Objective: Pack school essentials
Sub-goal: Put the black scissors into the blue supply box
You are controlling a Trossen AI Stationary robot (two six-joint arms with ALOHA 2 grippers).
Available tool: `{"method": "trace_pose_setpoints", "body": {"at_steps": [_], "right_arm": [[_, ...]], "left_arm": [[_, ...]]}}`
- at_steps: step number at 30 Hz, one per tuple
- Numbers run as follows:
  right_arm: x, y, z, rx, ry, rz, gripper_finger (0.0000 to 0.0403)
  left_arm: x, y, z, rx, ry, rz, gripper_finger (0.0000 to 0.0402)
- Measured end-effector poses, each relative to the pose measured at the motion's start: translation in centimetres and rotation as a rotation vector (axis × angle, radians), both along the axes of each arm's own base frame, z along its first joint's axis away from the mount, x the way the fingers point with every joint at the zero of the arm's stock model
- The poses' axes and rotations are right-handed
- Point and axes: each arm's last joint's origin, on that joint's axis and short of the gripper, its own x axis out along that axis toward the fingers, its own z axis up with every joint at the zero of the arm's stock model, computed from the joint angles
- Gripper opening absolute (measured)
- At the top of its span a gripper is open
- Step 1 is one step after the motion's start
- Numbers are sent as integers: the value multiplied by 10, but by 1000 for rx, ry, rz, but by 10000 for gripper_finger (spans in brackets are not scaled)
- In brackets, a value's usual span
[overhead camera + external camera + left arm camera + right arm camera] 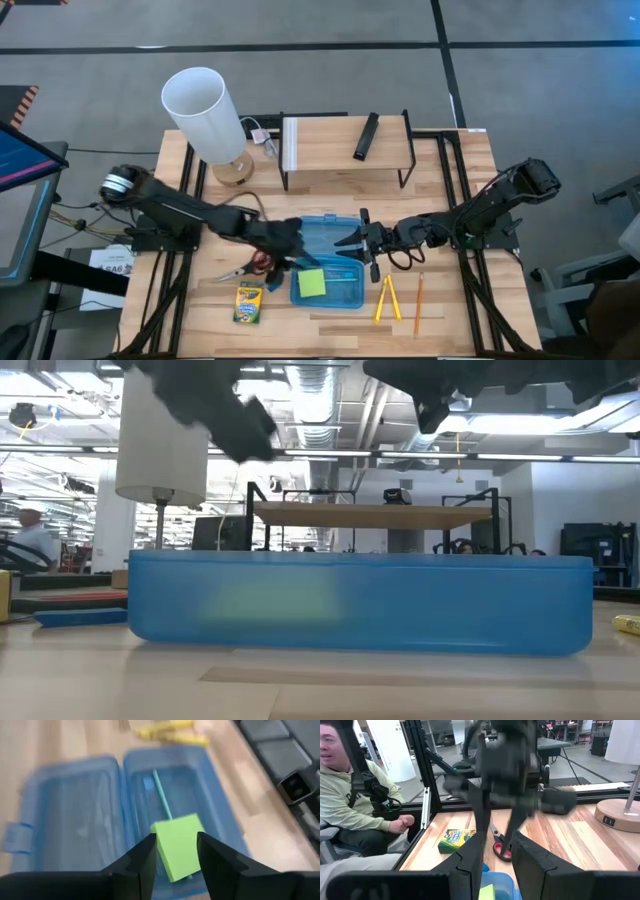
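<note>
Your left gripper [172, 851] hangs over the blue case [345, 222], fingers parted and empty, the green sticky-note pad [178, 846] lying inside it. Your right gripper [357, 239] hovers at the case's edge, half-open, empty.

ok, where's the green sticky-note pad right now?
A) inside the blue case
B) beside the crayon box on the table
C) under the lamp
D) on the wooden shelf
A: the green sticky-note pad lies inside the blue case, just beyond the left pincer, whose fingers stand apart.
</note>
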Motion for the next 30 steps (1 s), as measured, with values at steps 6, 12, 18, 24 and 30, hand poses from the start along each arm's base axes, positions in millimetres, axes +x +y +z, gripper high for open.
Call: {"method": "trace_pose_setpoints", "body": {"at_steps": [6, 12, 18, 24, 30], "right_arm": [[0, 0, -1, 4, 12, 0, 118], [0, 0, -1, 11, 14, -2, 118], [0, -1, -1, 10, 13, -23, 118], [0, -1, -2, 7, 20, -24, 118], [0, -1, -2, 5, 25, -26, 118]], "left_arm": [[-55, 3, 15, -10, -143, 60, 106], [-106, 14, -7, -94, -212, 218, 102], [-140, 23, -34, -128, -234, 376, 102], [-153, 27, -47, -146, -211, 451, 102], [-155, 29, -51, -136, -176, 479, 102]]}}
